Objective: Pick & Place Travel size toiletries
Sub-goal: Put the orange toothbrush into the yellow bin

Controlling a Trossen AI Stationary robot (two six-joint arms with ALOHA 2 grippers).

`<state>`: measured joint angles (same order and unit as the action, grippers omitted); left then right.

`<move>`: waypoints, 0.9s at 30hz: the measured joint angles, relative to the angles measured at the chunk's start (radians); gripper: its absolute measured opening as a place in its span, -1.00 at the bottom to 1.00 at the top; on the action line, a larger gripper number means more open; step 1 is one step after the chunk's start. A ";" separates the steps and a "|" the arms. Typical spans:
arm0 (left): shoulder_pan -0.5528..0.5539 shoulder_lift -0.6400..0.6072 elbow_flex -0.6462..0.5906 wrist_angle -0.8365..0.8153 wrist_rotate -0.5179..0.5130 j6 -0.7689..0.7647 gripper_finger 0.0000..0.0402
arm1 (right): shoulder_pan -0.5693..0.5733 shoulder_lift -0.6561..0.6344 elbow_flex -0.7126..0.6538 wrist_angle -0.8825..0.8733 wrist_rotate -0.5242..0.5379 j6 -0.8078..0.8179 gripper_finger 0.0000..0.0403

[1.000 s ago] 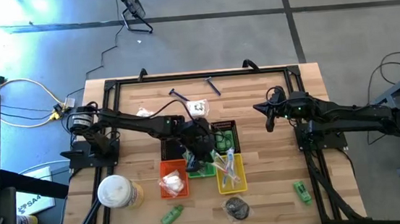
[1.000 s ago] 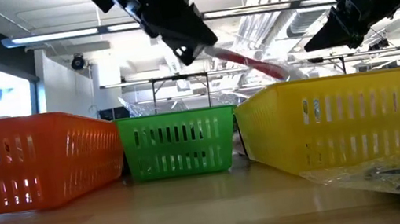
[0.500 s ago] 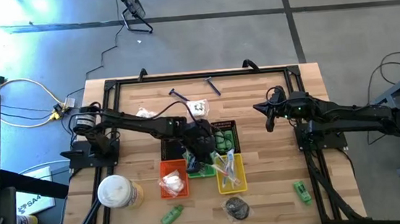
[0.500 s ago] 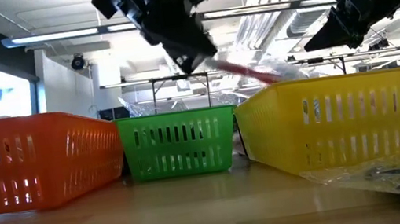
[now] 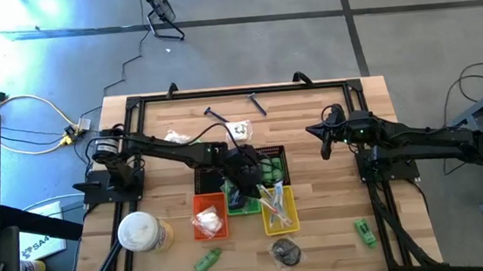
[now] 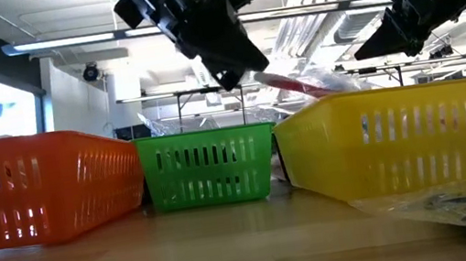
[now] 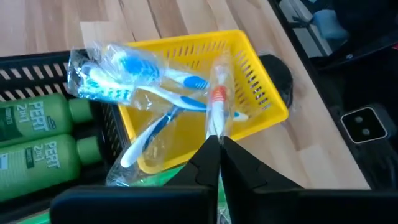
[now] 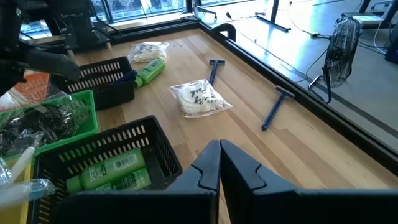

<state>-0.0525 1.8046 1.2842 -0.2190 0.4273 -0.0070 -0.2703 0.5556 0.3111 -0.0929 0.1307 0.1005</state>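
My left gripper [image 5: 250,183] hangs over the green basket [image 5: 282,224] and is shut on a clear-wrapped toothbrush with an orange-red neck [image 7: 218,99]. In the low view the toothbrush [image 6: 286,84] slants down from the fingers behind the yellow basket's rim [image 6: 394,92]. Three blue-and-white wrapped toothbrushes [image 7: 134,74] lie in the yellow basket. My right gripper [image 5: 324,151] waits shut in the air at the table's right, holding nothing. Green bottles [image 7: 37,140] lie in a black basket [image 5: 271,162]. My left gripper pinches the near end of the wrapped toothbrush [image 7: 214,132] between its two fingers. The fingers slant down from the table's left, and the toothbrush runs on ahead of them, along their line. Its free end [image 7: 221,62] points down into the yellow basket; I cannot tell whether it rests there.
Orange [image 5: 209,219] and green [image 5: 241,204] baskets stand left of the yellow one. Two razors [image 5: 257,103] and a white packet [image 5: 239,129] lie toward the far edge. Green tubes [image 5: 207,261] [image 5: 365,232], a dark bag [image 5: 286,252] and a round white-and-yellow container [image 5: 141,232] lie near the front.
My left gripper has sunk a little over the green basket while staying shut on the wrapped toothbrush. The toothbrush's free end has dropped from above the yellow basket's rim to behind it.
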 joint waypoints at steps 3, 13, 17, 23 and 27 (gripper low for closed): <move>0.000 0.000 0.000 0.028 -0.021 0.002 -0.83 | 0.000 0.000 0.000 0.000 0.000 0.000 -0.99; 0.000 0.000 0.000 0.050 -0.185 0.030 -0.28 | 0.000 0.000 0.000 -0.002 0.000 0.000 -0.99; 0.001 0.000 0.000 0.050 -0.298 0.031 -0.26 | 0.000 0.000 0.000 -0.010 0.000 0.000 -0.99; 0.001 0.000 0.000 0.047 -0.341 0.052 -0.25 | 0.000 0.000 0.000 -0.010 0.000 0.000 -0.99; 0.000 0.000 0.000 0.040 -0.306 0.055 -0.25 | 0.000 0.000 0.000 -0.015 -0.001 0.000 -0.99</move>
<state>-0.0521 1.8050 1.2839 -0.1788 0.1214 0.0483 -0.2703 0.5552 0.3111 -0.1079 0.1296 0.1005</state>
